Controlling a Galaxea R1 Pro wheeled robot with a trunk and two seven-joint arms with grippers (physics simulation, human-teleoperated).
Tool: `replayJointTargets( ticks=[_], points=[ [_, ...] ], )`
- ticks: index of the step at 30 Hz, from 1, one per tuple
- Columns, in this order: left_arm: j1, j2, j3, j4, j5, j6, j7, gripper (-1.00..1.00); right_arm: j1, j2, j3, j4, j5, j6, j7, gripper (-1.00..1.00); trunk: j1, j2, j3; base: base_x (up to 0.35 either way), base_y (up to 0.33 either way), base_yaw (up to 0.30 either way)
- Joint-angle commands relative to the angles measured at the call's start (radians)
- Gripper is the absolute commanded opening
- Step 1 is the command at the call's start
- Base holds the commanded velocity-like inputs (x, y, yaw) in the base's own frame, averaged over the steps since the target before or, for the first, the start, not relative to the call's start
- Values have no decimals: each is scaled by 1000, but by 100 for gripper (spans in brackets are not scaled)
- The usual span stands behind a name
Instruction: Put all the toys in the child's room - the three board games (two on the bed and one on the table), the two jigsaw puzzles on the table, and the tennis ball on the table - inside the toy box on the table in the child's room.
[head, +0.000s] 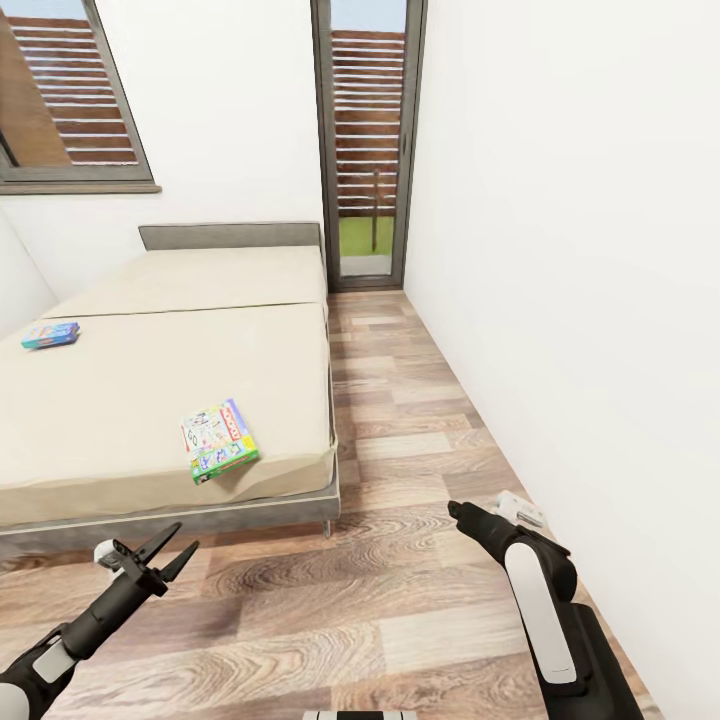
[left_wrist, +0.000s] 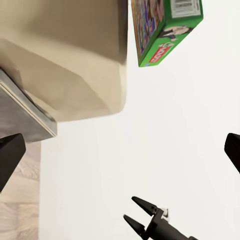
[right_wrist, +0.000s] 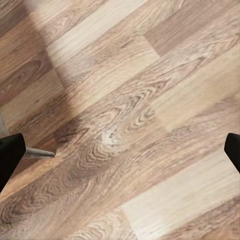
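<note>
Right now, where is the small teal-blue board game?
In the head view, the teal-blue board game lies at the far left edge of the bed, well behind the white-and-green game box at the near corner.

- White walls (head: 560, 200) stand on both sides
- The floor (head: 400, 600) is of wood planks (brown and grey tones)
- A grey-framed window (head: 70, 100) and a narrow glass door (head: 368, 140) show brown slats outside, with daylight
</note>
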Motion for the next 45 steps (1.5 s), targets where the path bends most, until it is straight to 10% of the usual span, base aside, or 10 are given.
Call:
replayJointTargets(
  ticks=[1,45],
  points=[
    [0,2,-8,0,7,10,-5,100,-1,1,-1,-1,-11,2,-9,100,0,0,-1,6,0,0],
    [0,-1,-9,0,9,13,-7,100,-1,2,0,3,-12,5,-7,100,0,0,-1,54,-7,0]
  ],
)
